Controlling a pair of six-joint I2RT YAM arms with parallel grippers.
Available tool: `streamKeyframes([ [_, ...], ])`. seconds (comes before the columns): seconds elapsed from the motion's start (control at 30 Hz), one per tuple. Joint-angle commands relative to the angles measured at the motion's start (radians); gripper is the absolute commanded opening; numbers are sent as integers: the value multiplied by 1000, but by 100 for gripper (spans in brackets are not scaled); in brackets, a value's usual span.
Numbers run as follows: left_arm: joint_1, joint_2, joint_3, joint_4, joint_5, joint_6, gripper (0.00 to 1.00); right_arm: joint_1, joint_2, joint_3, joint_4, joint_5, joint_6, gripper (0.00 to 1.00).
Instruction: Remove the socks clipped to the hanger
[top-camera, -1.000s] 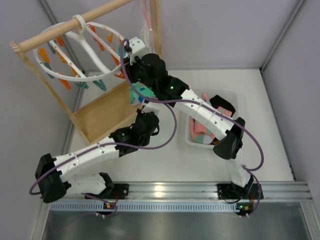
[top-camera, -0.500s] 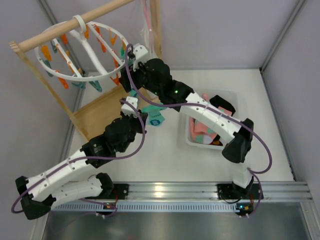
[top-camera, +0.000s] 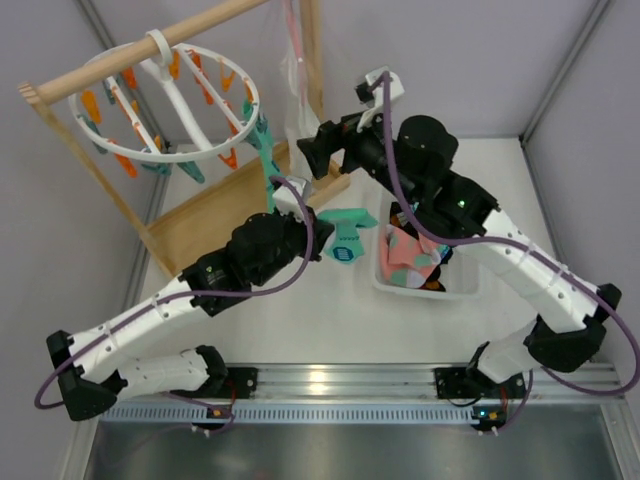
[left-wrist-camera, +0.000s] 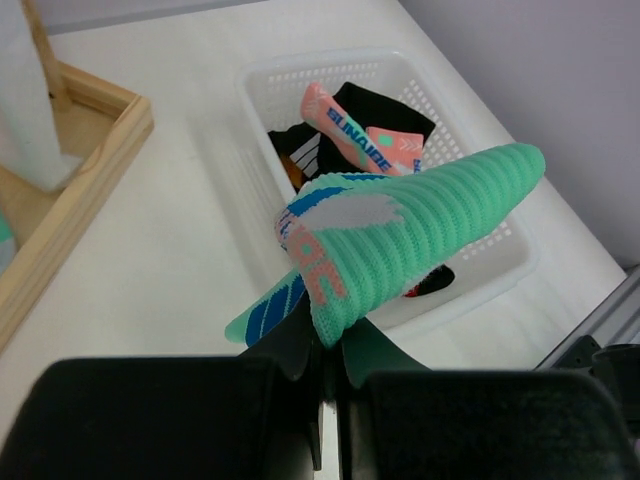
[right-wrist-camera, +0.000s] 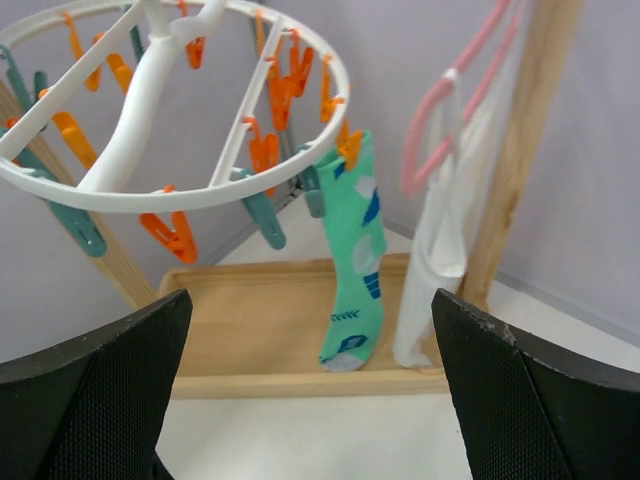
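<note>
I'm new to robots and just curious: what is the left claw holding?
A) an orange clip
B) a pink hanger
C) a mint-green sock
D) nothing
C: in the left wrist view, the left claw is shut on a mint-green sock, which sticks up from between its fingers.

Robot test cell: plain grey panel walls (top-camera: 450, 60), aluminium mounting rail (top-camera: 360, 378)
</note>
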Motion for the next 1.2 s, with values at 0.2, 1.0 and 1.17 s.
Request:
streamKeyframes([
  [0.2, -4, 295, 313, 49, 171, -41, 0, -90, -296, -102, -186, 268, 7, 99],
  [1.0, -10, 1133, 863, -268, 212, -184, 11, -155, -612, -294, -354, 474, 4, 100],
  [1.17, -13, 1012, 892, -265, 185, -182, 60, -158, -581, -270, -358, 465, -18, 99],
])
